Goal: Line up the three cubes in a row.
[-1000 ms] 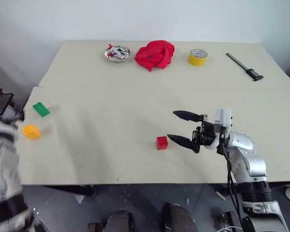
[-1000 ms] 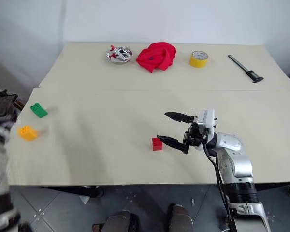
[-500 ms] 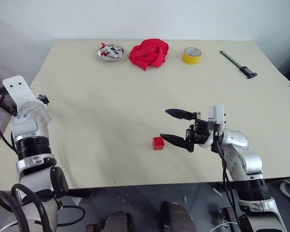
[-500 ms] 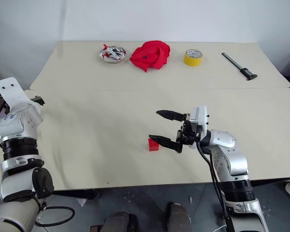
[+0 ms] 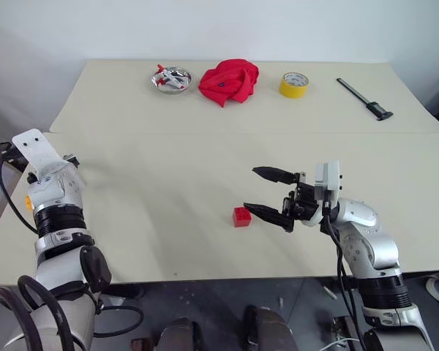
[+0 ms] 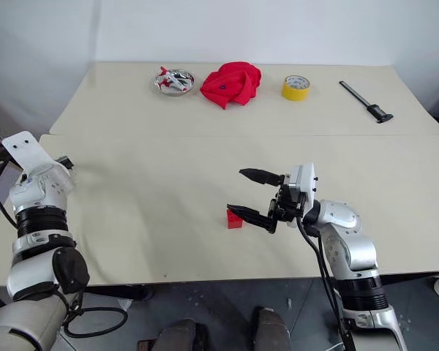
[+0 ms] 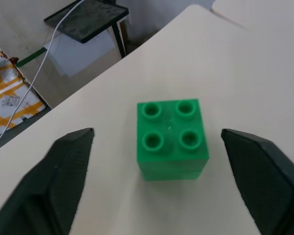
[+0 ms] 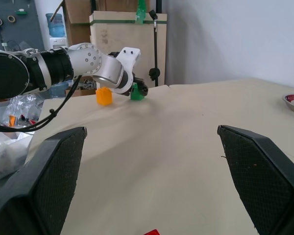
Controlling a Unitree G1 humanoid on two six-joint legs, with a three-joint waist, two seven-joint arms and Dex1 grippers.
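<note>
The green cube (image 7: 172,139) stands studs up near the table's left edge. My left gripper (image 7: 157,136) is open around it, one finger (image 7: 71,161) on each side with clear gaps. The orange-yellow cube (image 8: 103,96) sits just beside the green cube (image 8: 135,93), and a sliver of it (image 5: 28,200) peeks out behind my left wrist. The red cube (image 5: 241,216) lies mid-table. My right gripper (image 5: 252,189) hovers open just to the right of the red cube, pointing left, its lower fingertip close to the cube without gripping it.
Along the table's far side lie a metal bowl (image 5: 170,79), a red cloth (image 5: 229,81), a yellow tape roll (image 5: 293,85) and a black tool (image 5: 364,99). A black stand (image 7: 88,19) and the floor lie just past the left table edge.
My left arm has swung in over the table's left edge and come down around the green cube, hiding it from the head views. The right gripper and red cube stayed put.
</note>
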